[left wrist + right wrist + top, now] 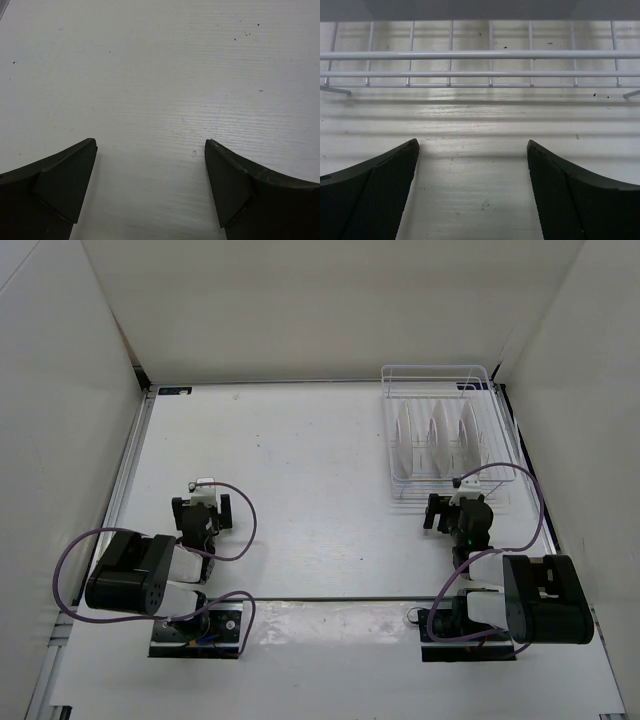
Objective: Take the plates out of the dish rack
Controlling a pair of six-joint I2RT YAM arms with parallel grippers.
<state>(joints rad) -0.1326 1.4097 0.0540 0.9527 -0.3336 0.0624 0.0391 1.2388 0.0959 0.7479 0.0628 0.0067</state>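
Observation:
The white wire dish rack (478,380) stands at the far right of the table. White plates (432,432) stand on edge between its dividers; their patterns cannot be made out. My right gripper (456,502) is open and empty just in front of the rack's near side. The right wrist view shows its fingers (385,195) spread wide and the rack's near wires (480,55) ahead; no plate shows there. My left gripper (202,502) is open and empty over bare table at the left, far from the rack. Its fingers (60,185) stand wide apart.
White walls enclose the table on the left, back and right. The rack sits close to the right wall (580,390). Purple cables (240,530) loop off both arms. The arm bases (196,630) sit at the near edge.

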